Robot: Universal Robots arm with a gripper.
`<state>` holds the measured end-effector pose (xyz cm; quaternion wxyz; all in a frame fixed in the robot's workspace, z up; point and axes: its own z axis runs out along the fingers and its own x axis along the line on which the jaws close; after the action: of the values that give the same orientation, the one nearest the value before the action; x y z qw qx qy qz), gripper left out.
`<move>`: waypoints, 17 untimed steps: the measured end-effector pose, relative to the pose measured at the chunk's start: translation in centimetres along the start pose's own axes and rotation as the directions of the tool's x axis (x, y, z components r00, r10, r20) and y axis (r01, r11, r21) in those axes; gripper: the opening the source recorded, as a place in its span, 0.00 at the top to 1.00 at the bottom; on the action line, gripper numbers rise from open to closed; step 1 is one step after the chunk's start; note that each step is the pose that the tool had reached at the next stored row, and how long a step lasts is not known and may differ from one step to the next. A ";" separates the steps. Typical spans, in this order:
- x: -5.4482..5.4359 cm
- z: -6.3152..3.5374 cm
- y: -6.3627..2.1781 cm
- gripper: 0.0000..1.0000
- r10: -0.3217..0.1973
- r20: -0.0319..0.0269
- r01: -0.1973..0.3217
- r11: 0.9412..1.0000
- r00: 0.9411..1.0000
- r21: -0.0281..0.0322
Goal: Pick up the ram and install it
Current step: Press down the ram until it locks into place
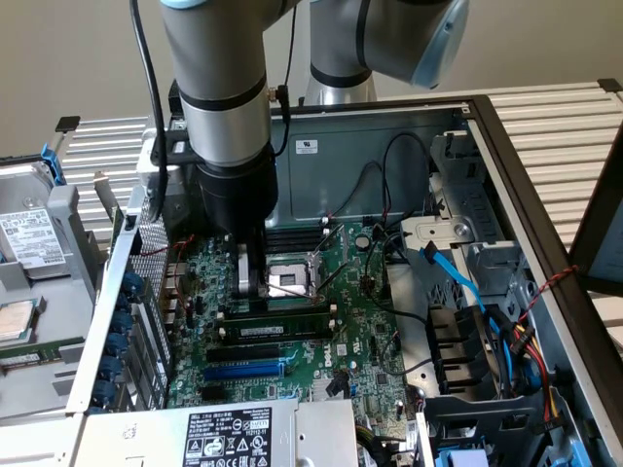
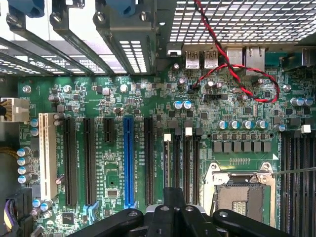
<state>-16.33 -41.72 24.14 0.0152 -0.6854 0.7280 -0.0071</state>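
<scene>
The ram (image 1: pixel 277 327), a long dark stick with a small white label, stands on edge in a slot on the green motherboard (image 1: pixel 365 331), just in front of the processor socket. My gripper (image 1: pixel 251 289) hangs from the arm right above the board, a little behind the ram's end nearer the exterior view's left, apart from it. Its silver fingers are shut with nothing visible between them. In the wrist view the black fingertips of the gripper (image 2: pixel 174 200) are pressed together over the long black memory slots (image 2: pixel 187 163) with white end clips.
The open processor socket (image 1: pixel 292 280) (image 2: pixel 242 192) lies beside the gripper. A blue expansion slot (image 1: pixel 243 370) and black slots run in front. Cables and a blue lead (image 1: pixel 453 274) crowd the drive cage on the exterior view's right. A red-black twisted wire (image 2: pixel 232 74) crosses the board.
</scene>
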 end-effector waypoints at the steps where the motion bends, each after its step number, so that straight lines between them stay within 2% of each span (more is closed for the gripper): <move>1: 0.0 0.01 -0.29 0.90 0.000 0.000 0.000 1.000 1.000 0.000; 4: 0.1 -0.06 -0.87 0.90 0.000 0.000 0.000 1.000 1.000 0.000; 11: 0.1 -0.27 -0.91 0.90 0.062 -0.002 -0.062 0.998 0.998 0.000; 17: 0.1 -0.47 -0.91 0.90 0.143 -0.004 -0.143 0.990 0.990 0.002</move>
<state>-15.44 -41.84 24.64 0.0146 -0.6315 0.7752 -0.0080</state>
